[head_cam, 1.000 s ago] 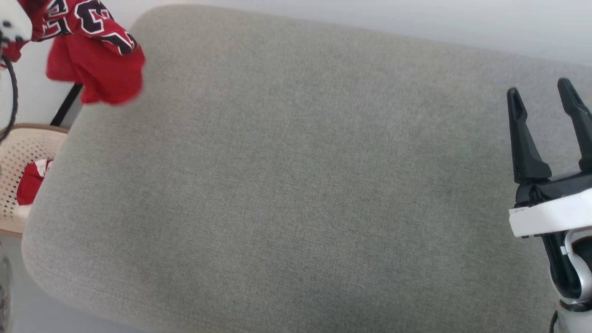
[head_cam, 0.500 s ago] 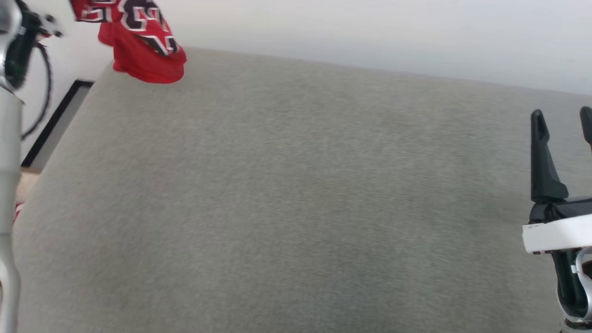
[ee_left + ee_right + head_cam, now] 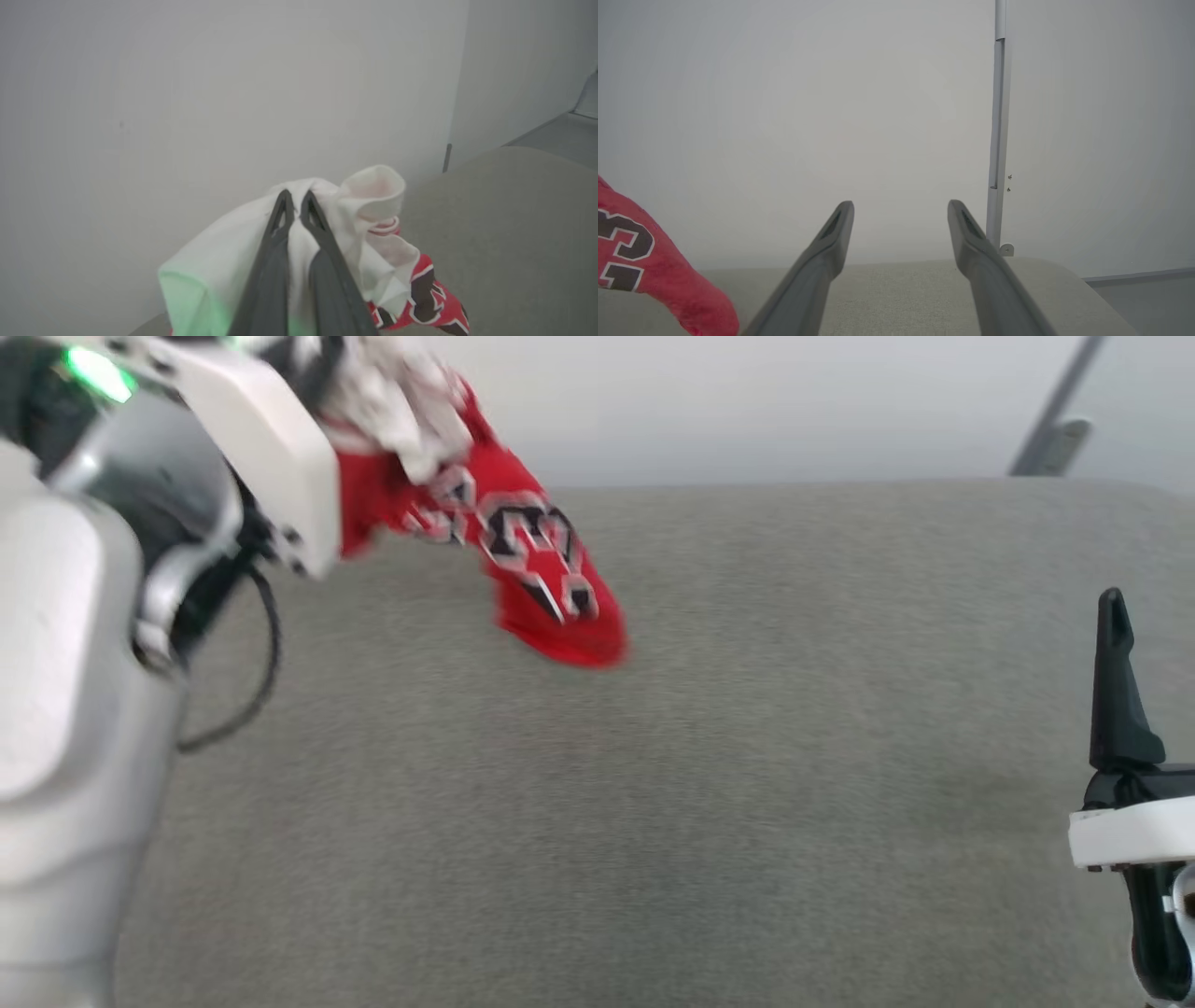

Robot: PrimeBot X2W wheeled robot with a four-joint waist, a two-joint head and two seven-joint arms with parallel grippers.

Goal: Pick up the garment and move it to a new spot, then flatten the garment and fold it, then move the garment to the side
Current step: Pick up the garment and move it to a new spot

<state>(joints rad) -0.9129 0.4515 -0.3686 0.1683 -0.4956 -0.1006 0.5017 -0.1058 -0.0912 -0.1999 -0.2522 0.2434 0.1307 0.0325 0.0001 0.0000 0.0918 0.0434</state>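
Clamped on the garment point(image 3: 537, 574), the left gripper point(image 3: 295, 199) dangles it at eleven o'clock over the grey cushion point(image 3: 747, 784), likely for laying down (right gripper point(image 3: 900, 210), four o'clock, gapes empty).

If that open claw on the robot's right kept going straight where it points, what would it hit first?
Probably the plain pale wall. The right gripper aims above the grey fabric cushion, and the red printed T-shirt hangs off to one side.

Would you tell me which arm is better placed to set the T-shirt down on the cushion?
Left: the left gripper is shut on the T-shirt, hanging over the cushion; the right gripper is open and empty.
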